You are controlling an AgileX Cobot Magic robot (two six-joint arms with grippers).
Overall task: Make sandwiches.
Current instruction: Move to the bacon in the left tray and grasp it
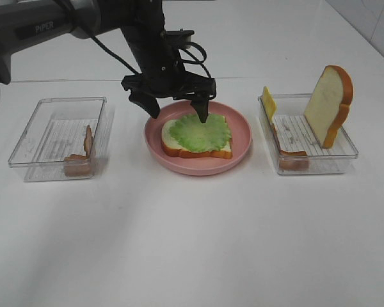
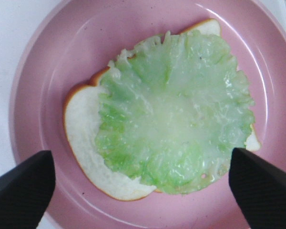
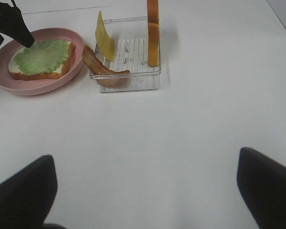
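**Lettuce could lift or skew as the left arm leaves the plate**

Left end effector (image 1: 174,105) hangs over the pink plate (image 1: 241,128), jaws spread wide, nothing held. Right end effector (image 3: 143,191) is also spread wide and empty, over bare counter (image 1: 192,243) well apart from the food.

The sandwich so far is a bottom bread slice (image 2: 81,129) flat on the plate with the lettuce (image 1: 198,133) on top. The lettuce sits off-centre, leaving one bread corner bare, and its ruffles reach the crust on the other side.

Risks:
- One fingertip (image 1: 203,116) sits at the lettuce's far edge; I can't tell whether it touches. If it does, a raise could snag the ruffles and drag or flip the leaf.
- The skewed, crinkly lettuce makes an uneven bed, so bacon or cheese laid on it may slide off.
- The bacon strips (image 1: 77,165) in the left bin (image 1: 45,121) lie against the wall, so the pinch could be poor or the bin could get shoved.
- The cheese (image 1: 269,102) stands on edge at the rim of the right bin (image 1: 342,150). It is thin and could slip or fall out.
- The second bread slice (image 1: 329,105) stands upright and leaning; a nudge could topple it.
- Both arms reaching for the plate together could clash.
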